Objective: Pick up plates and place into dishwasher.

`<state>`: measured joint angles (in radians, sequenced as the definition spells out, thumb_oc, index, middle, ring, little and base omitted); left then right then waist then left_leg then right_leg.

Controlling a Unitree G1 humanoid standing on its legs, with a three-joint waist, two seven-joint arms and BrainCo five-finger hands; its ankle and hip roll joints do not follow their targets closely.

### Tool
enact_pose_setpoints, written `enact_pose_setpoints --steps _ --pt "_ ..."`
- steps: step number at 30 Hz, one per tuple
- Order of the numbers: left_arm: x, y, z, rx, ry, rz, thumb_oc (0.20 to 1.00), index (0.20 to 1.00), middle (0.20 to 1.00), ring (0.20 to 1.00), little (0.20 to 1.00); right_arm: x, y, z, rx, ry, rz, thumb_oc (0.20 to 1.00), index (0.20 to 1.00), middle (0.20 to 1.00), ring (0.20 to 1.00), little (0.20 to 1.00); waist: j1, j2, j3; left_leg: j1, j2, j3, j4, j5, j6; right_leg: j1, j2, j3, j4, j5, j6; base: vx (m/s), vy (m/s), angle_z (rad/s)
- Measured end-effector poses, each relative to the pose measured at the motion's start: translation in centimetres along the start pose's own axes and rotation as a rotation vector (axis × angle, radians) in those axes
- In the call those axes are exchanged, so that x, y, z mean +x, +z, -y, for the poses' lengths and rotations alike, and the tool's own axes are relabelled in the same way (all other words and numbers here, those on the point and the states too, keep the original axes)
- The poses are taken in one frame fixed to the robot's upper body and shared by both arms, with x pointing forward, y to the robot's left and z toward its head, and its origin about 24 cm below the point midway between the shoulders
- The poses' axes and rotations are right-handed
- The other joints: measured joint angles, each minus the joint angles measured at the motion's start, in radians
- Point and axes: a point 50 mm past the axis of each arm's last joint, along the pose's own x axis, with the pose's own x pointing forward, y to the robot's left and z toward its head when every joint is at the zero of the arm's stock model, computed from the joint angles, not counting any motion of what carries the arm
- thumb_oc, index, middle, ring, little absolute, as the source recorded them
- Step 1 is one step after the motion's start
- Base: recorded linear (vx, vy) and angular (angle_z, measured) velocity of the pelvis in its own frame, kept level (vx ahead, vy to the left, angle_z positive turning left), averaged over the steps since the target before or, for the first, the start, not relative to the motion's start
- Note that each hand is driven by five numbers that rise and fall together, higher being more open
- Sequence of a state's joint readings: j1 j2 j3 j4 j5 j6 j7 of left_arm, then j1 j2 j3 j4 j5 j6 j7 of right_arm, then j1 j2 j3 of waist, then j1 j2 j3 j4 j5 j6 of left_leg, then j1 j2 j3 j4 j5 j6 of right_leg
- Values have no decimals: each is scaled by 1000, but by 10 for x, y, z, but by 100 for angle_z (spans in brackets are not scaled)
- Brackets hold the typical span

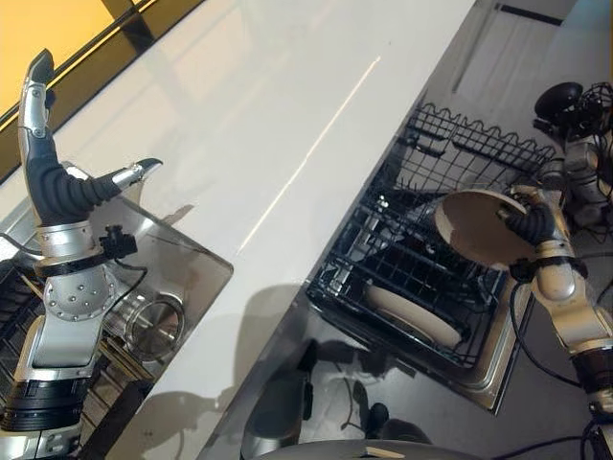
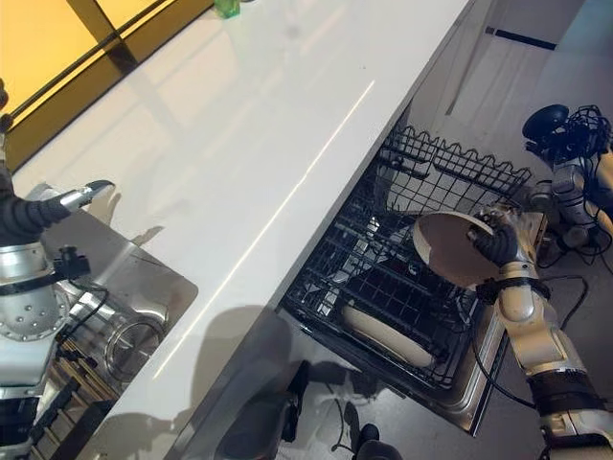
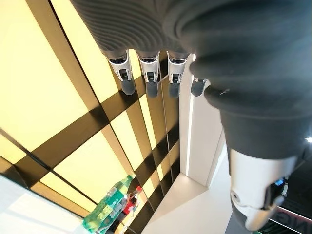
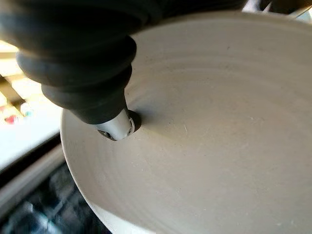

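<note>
My right hand (image 1: 533, 222) grips a beige plate (image 1: 476, 227) on edge above the pulled-out black wire rack (image 1: 402, 259) of the open dishwasher. In the right wrist view the thumb (image 4: 116, 126) presses on the plate's face (image 4: 219, 131). A second beige plate (image 1: 414, 314) lies in the rack's near part. My left hand (image 1: 56, 182) is raised over the sink at the far left, fingers straight and thumb spread, with nothing in it.
A long white counter (image 1: 259, 144) runs between the steel sink (image 1: 172, 278) and the dishwasher. The sink's round drain (image 1: 153, 326) shows beside my left wrist. A green bottle (image 3: 105, 207) stands by the yellow window wall.
</note>
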<state>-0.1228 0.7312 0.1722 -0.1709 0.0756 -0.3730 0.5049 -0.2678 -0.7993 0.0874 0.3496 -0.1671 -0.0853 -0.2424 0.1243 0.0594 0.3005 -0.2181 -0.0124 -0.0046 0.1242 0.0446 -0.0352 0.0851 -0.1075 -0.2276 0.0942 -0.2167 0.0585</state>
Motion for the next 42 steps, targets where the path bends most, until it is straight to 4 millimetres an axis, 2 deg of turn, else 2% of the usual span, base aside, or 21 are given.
enact_pose_setpoints --steps 4,12,13,15,16,17,18,23,24,26,27,29,34,36,39,42 --pt "3 2 7 11 -19 15 1000 1000 1000 1000 1000 8 5 -6 17 59 12 200 200 200 200 200 0 2 26 -2 1 2 -2 0 0 -5 -1 0 0 1 1 -28 4 -3" --pt "10 4 7 17 19 29 1000 1000 1000 1000 1000 16 8 -17 27 176 16 200 200 200 200 200 1 22 46 -2 1 3 -14 1 1 -16 -2 -2 13 0 1 -15 10 0" --pt "9 3 9 14 18 25 1000 1000 1000 1000 1000 17 9 -19 23 193 17 200 200 200 200 200 1 33 52 -2 8 4 -15 2 2 -30 1 -2 41 0 2 -86 57 -7" --pt "8 0 17 2 5 9 1000 1000 1000 1000 1000 19 11 -19 21 206 25 200 200 200 200 200 -4 71 71 -1 27 5 -19 9 14 -108 -3 0 186 -13 21 -70 46 -15" --pt "7 -1 20 -2 2 1 1000 1000 1000 1000 1000 22 13 -16 23 193 38 200 200 200 200 200 -4 87 84 1 34 8 -20 11 15 -156 -14 -3 236 -50 20 -51 28 -23" --pt "8 -2 20 -2 12 1 1000 1000 1000 1000 1000 25 18 -14 25 189 53 200 200 200 200 200 1 77 90 -1 25 25 -19 11 14 -161 -32 -3 151 -30 15 -48 17 -3" --pt "8 -2 22 -12 22 -4 1000 1000 1000 1000 1000 29 21 -11 28 181 62 200 200 200 200 200 -8 83 99 -8 16 22 -16 17 11 -145 -32 -19 123 14 11 -67 13 3" --pt "10 1 27 -6 20 17 1000 1000 1000 1000 1000 36 22 -9 49 150 54 200 200 200 200 200 -22 87 104 -23 12 24 -17 20 9 -164 -39 -23 135 12 11 -62 7 6" --pt "13 3 29 -5 21 29 1000 1000 1000 1000 1000 37 21 -8 51 143 47 285 285 285 285 285 -22 86 104 -24 7 26 -17 19 9 -168 -45 -23 142 9 16 -37 8 4" --pt "20 6 28 -2 36 48 1000 1000 1000 1000 1000 38 23 -8 70 125 45 937 937 937 937 937 -20 82 112 -25 4 26 -17 20 10 -170 -49 -23 146 8 17 0 0 0" --pt "21 7 27 3 39 53 1000 1000 1000 1000 1000 39 24 -8 73 120 49 1000 1000 1000 1000 1000 -22 81 117 -25 5 26 -17 20 10 -172 -48 -23 148 8 17 0 0 0" --pt "21 6 27 5 43 50 1000 1000 1000 1000 1000 38 22 -10 70 121 35 1000 1000 1000 1000 1000 -23 84 122 -25 4 28 -17 20 11 -174 -48 -23 153 8 17 0 0 0" --pt "20 6 27 8 42 47 1000 1000 1000 1000 1000 21 5 -33 88 177 -39 1000 1000 1000 1000 1000 -25 84 124 -20 4 28 -16 22 13 -169 -49 -22 156 8 17 0 0 0" --pt "20 6 27 11 41 45 1000 1000 1000 1000 1000 17 1 -37 92 183 -63 1000 1000 1000 1000 1000 -26 84 124 -6 5 29 -17 22 13 -156 -49 -22 156 8 17 0 0 0" --pt "18 4 27 17 36 32 1000 1000 1000 1000 1000 13 -5 -30 122 113 -87 1000 1000 1000 1000 1000 -31 84 124 15 7 31 -19 22 13 -140 -47 -16 156 8 17 -2 -9 -4" --pt "10 -1 26 28 21 5 1000 1000 1000 1000 1000 9 -1 -20 196 5 -76 1000 1000 1000 1000 1000 -41 84 124 22 8 37 -19 22 14 -143 -48 -4 165 8 17 -6 2 -8"
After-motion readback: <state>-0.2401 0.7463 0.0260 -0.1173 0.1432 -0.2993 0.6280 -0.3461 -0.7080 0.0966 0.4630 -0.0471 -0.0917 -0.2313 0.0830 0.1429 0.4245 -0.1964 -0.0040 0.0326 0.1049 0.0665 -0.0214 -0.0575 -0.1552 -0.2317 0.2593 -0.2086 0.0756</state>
